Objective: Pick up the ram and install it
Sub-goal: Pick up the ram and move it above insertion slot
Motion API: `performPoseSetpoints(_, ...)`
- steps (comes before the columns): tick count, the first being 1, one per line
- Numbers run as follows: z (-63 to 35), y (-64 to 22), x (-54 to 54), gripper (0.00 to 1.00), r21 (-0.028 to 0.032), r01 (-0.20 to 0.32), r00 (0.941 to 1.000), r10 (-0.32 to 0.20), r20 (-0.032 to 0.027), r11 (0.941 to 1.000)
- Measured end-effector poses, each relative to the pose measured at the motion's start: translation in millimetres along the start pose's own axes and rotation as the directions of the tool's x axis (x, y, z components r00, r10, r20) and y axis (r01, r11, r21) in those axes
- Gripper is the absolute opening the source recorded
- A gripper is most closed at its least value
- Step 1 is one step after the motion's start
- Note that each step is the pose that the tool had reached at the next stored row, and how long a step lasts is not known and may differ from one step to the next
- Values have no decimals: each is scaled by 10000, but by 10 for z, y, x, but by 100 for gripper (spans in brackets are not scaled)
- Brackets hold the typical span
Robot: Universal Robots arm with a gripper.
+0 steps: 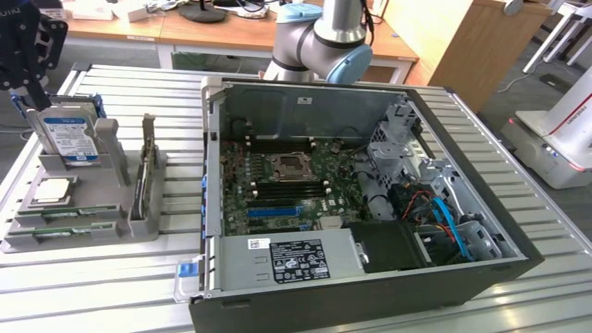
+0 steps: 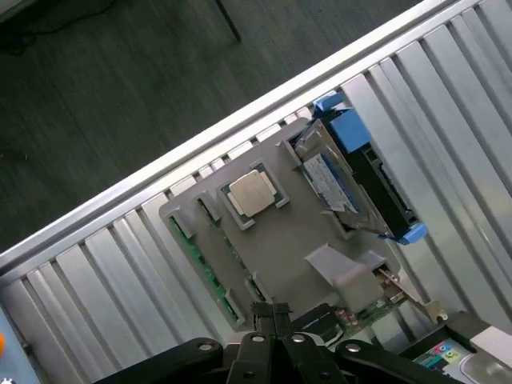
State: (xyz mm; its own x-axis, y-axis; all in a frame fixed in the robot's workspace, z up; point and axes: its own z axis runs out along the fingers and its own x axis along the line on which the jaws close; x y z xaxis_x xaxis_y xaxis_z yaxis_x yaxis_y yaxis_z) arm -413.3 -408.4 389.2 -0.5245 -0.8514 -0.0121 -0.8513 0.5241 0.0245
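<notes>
A grey holder [image 1: 111,215] [image 2: 304,240] sits on the slatted table at the exterior view's left. The ram, a thin green stick, lies on edge along the holder's front [image 1: 66,232] [image 2: 202,268]. An expansion card [image 1: 144,170] stands in a slot on the holder's side nearer the case. My gripper [image 1: 28,83] [image 2: 273,318] hangs above the holder's far corner, over the hard drive [image 1: 71,139] [image 2: 332,182]. Its fingers are shut together with nothing between them. The open computer case [image 1: 481,208] shows the motherboard with its dark ram slots [image 1: 287,189].
A square silver CPU [image 1: 52,190] [image 2: 254,193] lies on the holder. The arm's base [image 1: 324,41] rises behind the case. Wooden desks stand at the back, and a white machine [image 1: 559,139] at the exterior view's right. The table edge [image 2: 200,144] runs close to the holder.
</notes>
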Motion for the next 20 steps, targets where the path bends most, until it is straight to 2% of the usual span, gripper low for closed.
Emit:
performPoseSetpoints(4, 1, 0, 0, 11, -1, 729, 9973, -729, -33, 9973)
performPoseSetpoints(8, 2, 0, 0, 11, -4, 1444, 9895, -1444, -66, 9895)
performPoseSetpoints(12, 3, 0, 0, 11, -8, 2167, 9762, -2167, -100, 9762)
performPoseSetpoints(14, 4, 0, 0, 11, -11, 2516, 9678, -2516, -115, 9678)
performPoseSetpoints(18, 5, 0, 0, 11, -21, 3198, 9474, -3198, -144, 9475)
performPoseSetpoints(19, 6, 0, 0, 11, -24, 3321, 9431, -3321, -147, 9432)
performPoseSetpoints(20, 5, 0, 0, 11, -25, 3369, 9414, -3369, -149, 9415)
